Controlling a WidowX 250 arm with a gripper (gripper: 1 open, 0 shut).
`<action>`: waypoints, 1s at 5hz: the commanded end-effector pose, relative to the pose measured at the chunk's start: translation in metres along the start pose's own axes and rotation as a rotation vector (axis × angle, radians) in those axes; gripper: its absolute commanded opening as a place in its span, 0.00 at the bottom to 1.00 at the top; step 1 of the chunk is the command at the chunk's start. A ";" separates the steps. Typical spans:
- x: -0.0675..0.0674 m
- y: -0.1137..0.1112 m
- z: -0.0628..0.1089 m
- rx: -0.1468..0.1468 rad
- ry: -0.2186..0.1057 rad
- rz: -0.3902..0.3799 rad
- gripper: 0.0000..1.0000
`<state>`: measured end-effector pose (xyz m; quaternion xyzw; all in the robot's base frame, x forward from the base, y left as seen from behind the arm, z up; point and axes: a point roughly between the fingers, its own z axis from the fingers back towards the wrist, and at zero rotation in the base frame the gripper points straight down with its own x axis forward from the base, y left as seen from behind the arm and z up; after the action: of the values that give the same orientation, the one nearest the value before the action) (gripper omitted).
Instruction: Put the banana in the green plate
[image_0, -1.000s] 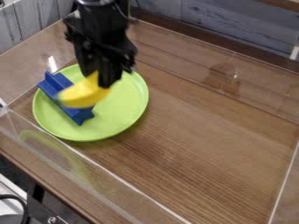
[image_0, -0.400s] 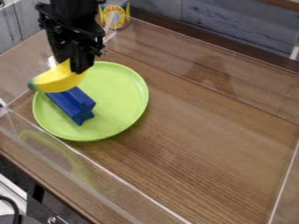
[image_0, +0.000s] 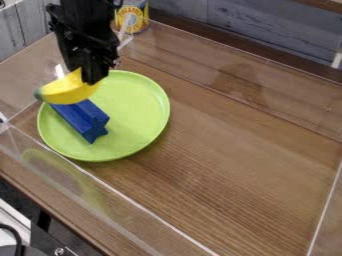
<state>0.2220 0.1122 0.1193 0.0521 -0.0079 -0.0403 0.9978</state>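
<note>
Banana (image_0: 63, 91): clamped in the downward-pointing tool (image_0: 90, 78), held above the left rim of the green plate (image_0: 144, 110), beside a blue block (image_0: 86, 119), evidently for placement inside.

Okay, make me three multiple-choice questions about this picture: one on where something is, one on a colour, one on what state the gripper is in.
1. Where does the blue block lie?
A. On the green plate
B. On the bare wood at right
C. On the grey wall

2. What colour is the thing the gripper carries?
A. Red
B. Yellow
C. White

3. How are the fingers set?
A. Spread wide over nothing
B. Shut on the banana
C. Resting flat on the table

Answers: 1 A, the block sits inside the plate's rim. 2 B, the banana is yellow. 3 B, the fingers pinch the banana's upper end, holding it over the plate's left edge.
</note>
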 end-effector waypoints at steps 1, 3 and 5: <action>0.003 0.004 -0.001 0.022 -0.006 0.050 1.00; -0.001 0.012 -0.011 0.017 0.010 0.035 1.00; -0.005 0.014 -0.020 0.003 0.010 -0.023 1.00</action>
<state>0.2163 0.1268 0.0954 0.0471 0.0075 -0.0516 0.9975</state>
